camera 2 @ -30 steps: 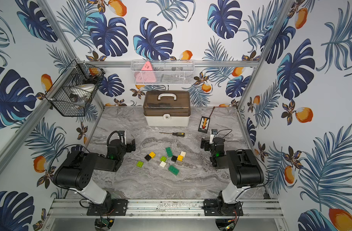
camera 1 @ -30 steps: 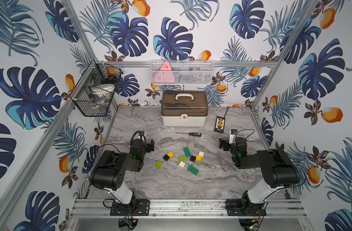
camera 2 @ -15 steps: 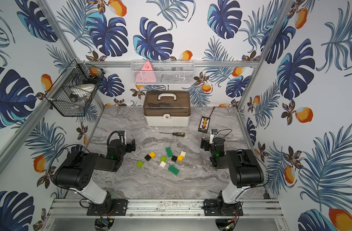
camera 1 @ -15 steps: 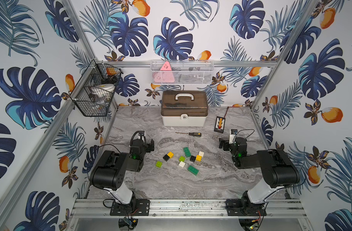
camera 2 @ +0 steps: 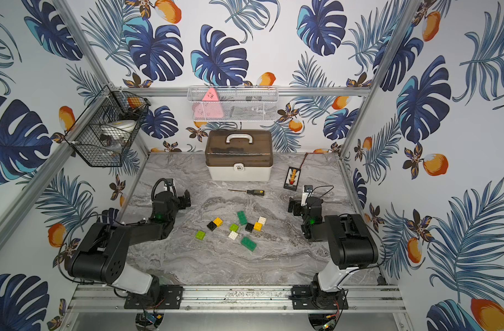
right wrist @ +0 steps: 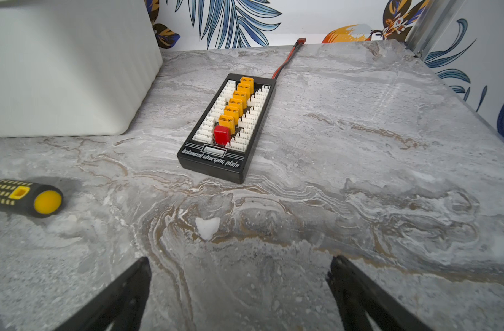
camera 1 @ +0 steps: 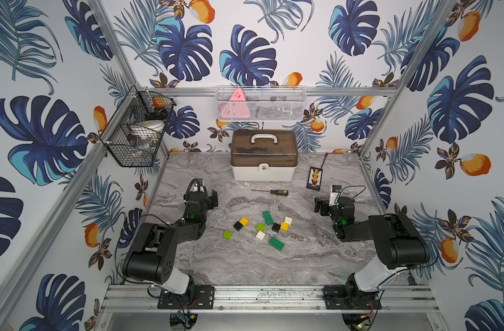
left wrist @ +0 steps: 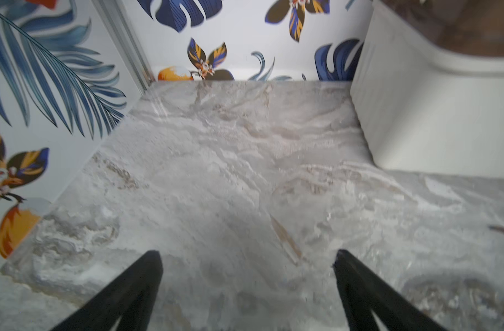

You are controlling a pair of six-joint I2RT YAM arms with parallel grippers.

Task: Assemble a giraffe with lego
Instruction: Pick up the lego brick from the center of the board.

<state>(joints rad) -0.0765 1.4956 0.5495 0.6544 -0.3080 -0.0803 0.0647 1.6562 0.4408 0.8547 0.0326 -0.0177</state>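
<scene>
The lego (camera 1: 260, 227) is lying loose around the middle of the desk (camera 1: 245, 266), about ten small studded bricks, none of them joined, so no giraffe is standing yet. Two long dark green bricks (camera 1: 268, 217) are sitting among lime, white, yellow and black square ones. A black brick (camera 1: 238, 225) and a yellow brick (camera 1: 244, 220) are touching, and so is another cluster nearer the right edge.

The bricks are probably going to handle as light, rigid and smooth-walled, sliding or tipping easily under a glancing touch. Pinching across two flat opposite side walls looks safer than gripping over the studs, and the touching pairs are leaving little room for a finger.

The left gripper (left wrist: 247, 255) is hovering near the left edge and the right gripper (right wrist: 239, 259) near the right edge; both are standing with jaws wide apart, holding nothing, over bare marble, well apart from the bricks.

A screwdriver (camera 1: 273, 191) is lying between the bricks and the storage box (camera 1: 264, 156), which is sitting at the middle of the back edge. A balanced charging plate (right wrist: 226, 126) is lying toward the back right corner, ahead of the right gripper. Nothing seems to be blocking either path to the bricks.
</scene>
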